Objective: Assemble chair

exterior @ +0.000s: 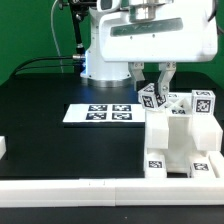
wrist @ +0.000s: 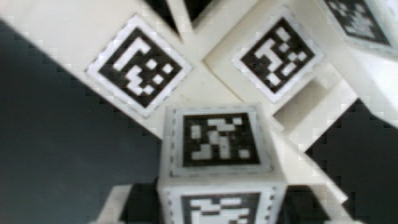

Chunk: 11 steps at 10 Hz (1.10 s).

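My gripper point(exterior: 152, 82) hangs over the cluster of white chair parts point(exterior: 182, 132) at the exterior view's right. Its fingers point(exterior: 137, 76) straddle a white tagged chair part point(exterior: 150, 98) that stands up from the cluster. In the wrist view this part point(wrist: 221, 140) fills the middle, with a black-and-white tag on its face, and the pale fingers point(wrist: 135, 200) press against both its sides. Two more tagged white bars point(wrist: 146, 62) cross behind it. The part's lower end is hidden.
The marker board point(exterior: 100, 113) lies flat on the black table to the exterior view's left of the gripper. A low white wall point(exterior: 90, 190) runs along the front edge. A small white piece point(exterior: 3, 148) sits at the far left edge.
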Motion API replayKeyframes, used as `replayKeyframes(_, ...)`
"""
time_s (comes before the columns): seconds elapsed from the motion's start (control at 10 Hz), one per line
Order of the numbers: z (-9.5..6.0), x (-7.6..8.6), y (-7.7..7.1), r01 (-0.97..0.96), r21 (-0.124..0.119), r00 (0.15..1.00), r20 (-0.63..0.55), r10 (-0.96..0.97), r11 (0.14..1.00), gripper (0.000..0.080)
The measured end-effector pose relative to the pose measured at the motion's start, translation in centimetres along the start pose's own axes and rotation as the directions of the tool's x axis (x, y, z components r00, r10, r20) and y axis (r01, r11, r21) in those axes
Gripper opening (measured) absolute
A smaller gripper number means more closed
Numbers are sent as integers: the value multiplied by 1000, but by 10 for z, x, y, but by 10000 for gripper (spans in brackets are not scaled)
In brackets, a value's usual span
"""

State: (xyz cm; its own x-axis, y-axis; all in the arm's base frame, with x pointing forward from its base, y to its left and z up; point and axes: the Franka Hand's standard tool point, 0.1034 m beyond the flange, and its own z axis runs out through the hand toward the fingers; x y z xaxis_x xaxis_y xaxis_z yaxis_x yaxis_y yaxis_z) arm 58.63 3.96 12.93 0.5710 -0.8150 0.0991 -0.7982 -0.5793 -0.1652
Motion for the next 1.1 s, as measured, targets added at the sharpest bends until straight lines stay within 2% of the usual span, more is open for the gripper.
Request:
replayKeyframes(0.3, 0, 0, 0, -349, 9, 937, 22, 349, 937, 281)
replayKeyframes(0.5, 2, 1, -2, -566, 18, 824, 46, 565, 824, 281)
replayKeyframes(0.6, 2, 0, -2, -639, 15, 768, 58, 638, 769, 281)
replayKeyframes(0.8, 2, 0, -1, -700, 10, 713, 65, 698, 714, 281)
replayKeyframes(1.1, 2, 1, -1, -690, 11, 723, 67, 688, 724, 281)
